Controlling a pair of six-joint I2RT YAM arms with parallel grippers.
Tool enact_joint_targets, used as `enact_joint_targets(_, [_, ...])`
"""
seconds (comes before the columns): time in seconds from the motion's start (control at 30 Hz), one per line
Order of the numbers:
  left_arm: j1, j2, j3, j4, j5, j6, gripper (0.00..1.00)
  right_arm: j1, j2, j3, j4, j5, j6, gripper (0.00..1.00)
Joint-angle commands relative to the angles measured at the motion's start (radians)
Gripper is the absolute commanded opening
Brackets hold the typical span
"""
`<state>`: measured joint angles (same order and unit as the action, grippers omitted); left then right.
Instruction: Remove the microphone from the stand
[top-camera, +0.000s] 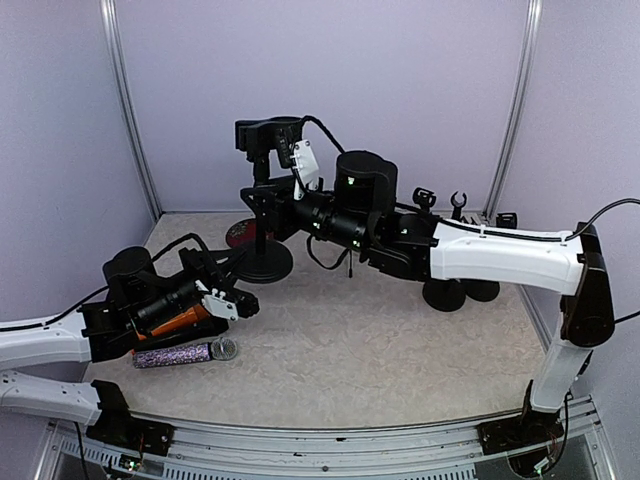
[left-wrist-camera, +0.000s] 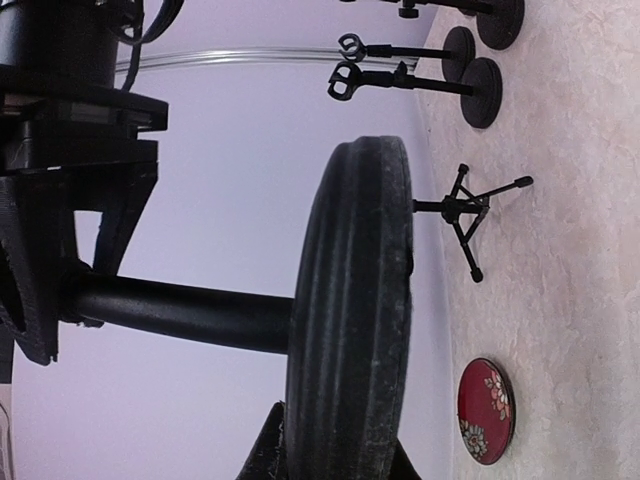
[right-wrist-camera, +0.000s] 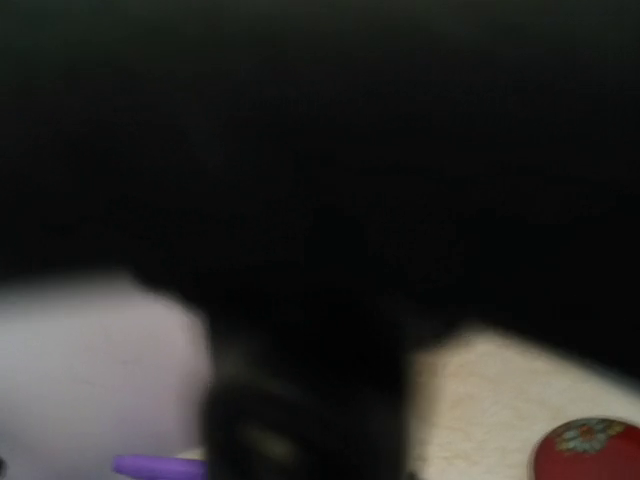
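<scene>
My right gripper's black wrist camera shows at the top of the black stand (top-camera: 264, 262), at the back left of the table. My left gripper (top-camera: 243, 301) is at the stand's round base (left-wrist-camera: 350, 320). In the left wrist view its jaws stand on either side of the base's rim, shut on it, and the stand's pole (left-wrist-camera: 180, 310) runs off to the left. My right gripper (top-camera: 258, 200) reaches in from the right, at the pole just under its wrist camera. The right wrist view is dark and blurred, so its jaws and what lies between them are hidden.
A purple glitter microphone (top-camera: 185, 353) lies on the table by the left arm. A red flowered dish (top-camera: 240, 236) sits just behind the stand's base. Several more black stands (top-camera: 460, 290) are at the right, and a small tripod (left-wrist-camera: 465, 215) lies near them.
</scene>
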<state>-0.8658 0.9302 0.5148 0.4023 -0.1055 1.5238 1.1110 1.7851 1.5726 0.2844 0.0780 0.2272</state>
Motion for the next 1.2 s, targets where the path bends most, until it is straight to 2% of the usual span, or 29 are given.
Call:
enact_joint_targets(0.0, [-0.002,-0.030,0.002,0.097,0.020,0.035,0.00,0.009,0.026,0.020,0.058,-0.001,-0.027,0.24])
enact_joint_targets(0.07, [-0.001,-0.015,0.013,0.073,-0.003,0.032,0.00,0.009,0.022,-0.013,0.082,0.014,-0.034,0.11])
enact_joint_targets(0.1, [0.002,-0.001,0.026,0.030,-0.020,0.024,0.05,0.008,0.017,-0.036,0.105,0.024,-0.040,0.06])
enact_joint_targets(0.17, [0.015,0.027,0.061,-0.050,-0.050,-0.016,0.45,-0.002,0.008,-0.084,0.146,0.050,-0.055,0.00])
enact_joint_targets(0.2, [0.028,0.039,0.079,-0.089,-0.057,-0.044,0.60,-0.009,0.006,-0.108,0.161,0.061,-0.059,0.00])
enact_joint_targets(0.27, [0.057,0.064,0.120,-0.180,-0.059,-0.108,0.83,-0.031,0.006,-0.151,0.196,0.075,-0.078,0.00])
enact_joint_targets(0.3, [0.074,0.074,0.145,-0.242,-0.055,-0.142,0.93,-0.040,0.008,-0.178,0.218,0.086,-0.092,0.00])
enact_joint_targets(0.33, [0.093,0.085,0.176,-0.307,-0.053,-0.184,0.98,-0.053,0.010,-0.206,0.248,0.097,-0.106,0.00])
enact_joint_targets(0.43, [0.165,0.120,0.271,-0.502,-0.023,-0.293,0.99,-0.101,0.028,-0.276,0.331,0.107,-0.112,0.00])
enact_joint_targets(0.57, [0.240,0.172,0.369,-0.687,0.011,-0.434,0.99,-0.164,0.084,-0.331,0.431,0.116,-0.128,0.00])
enact_joint_targets(0.7, [0.287,0.254,0.496,-0.870,0.032,-0.626,0.99,-0.210,0.177,-0.323,0.520,0.157,-0.138,0.00])
enact_joint_targets(0.8, [0.316,0.309,0.585,-0.950,0.051,-0.760,0.99,-0.225,0.264,-0.272,0.562,0.183,-0.181,0.00])
enact_joint_targets(0.97, [0.374,0.336,0.651,-0.990,0.122,-0.909,0.99,-0.234,0.404,-0.173,0.604,0.250,-0.238,0.00])
enact_joint_targets(1.17, [0.465,0.308,0.604,-0.910,0.162,-1.020,0.99,-0.245,0.499,-0.135,0.669,0.304,-0.232,0.00])
